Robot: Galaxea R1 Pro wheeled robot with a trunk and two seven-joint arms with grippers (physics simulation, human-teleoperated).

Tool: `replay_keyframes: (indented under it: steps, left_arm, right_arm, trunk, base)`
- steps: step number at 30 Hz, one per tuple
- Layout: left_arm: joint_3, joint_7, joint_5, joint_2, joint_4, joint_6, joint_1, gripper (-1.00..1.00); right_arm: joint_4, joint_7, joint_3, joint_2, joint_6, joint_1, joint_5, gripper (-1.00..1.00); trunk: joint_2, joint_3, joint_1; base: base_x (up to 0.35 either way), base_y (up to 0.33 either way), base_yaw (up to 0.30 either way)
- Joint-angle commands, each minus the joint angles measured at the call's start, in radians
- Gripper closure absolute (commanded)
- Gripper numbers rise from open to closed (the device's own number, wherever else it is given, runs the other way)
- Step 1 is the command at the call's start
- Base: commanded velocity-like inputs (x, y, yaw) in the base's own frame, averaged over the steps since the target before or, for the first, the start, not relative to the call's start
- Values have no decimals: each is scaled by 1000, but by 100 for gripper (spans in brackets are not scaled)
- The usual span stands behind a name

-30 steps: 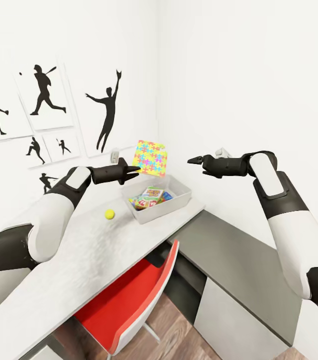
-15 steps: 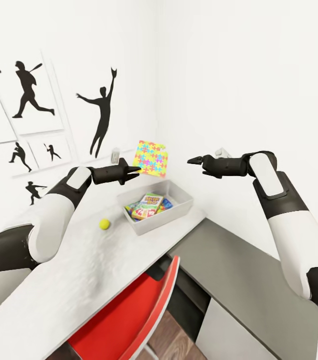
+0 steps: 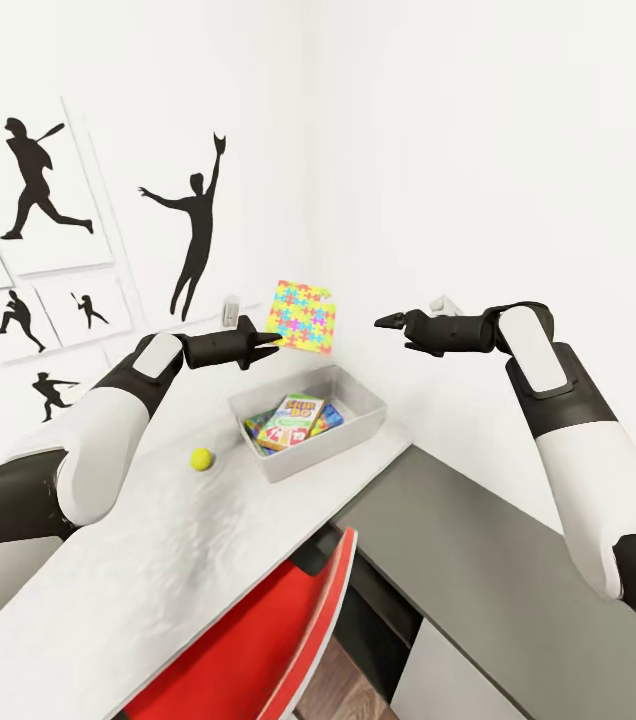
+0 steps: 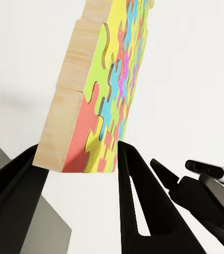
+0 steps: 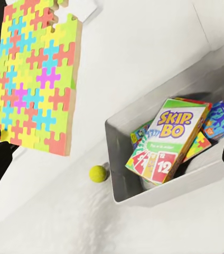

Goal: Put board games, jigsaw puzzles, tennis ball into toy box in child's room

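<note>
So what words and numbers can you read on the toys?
"SKIP-BO": on the green-and-red game box lying on top in the toy box.
"12": on a red card drawn at that box's lower end.
Small print under the title: too blurred to read.
Blue game box: nothing readable.
Jigsaw puzzle: no writing.
</note>
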Motion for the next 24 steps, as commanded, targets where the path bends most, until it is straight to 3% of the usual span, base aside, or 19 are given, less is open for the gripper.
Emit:
replay_keyframes:
  steps: [1, 24]
  left_arm:
    - [5, -3, -4, 0, 0, 5, -1, 100]
    - [6, -4, -4, 0, 0, 5, -1, 100]
  right_arm:
    - [-1, -10, 3, -1, 1, -1, -11, -100]
    - [-1, -10, 3, 1, 1, -1, -11, -100]
  trunk:
    - [-2, -2, 1]
    - [-2, -2, 1]
  base:
    - [134, -1, 0]
    - [132, -3, 0]
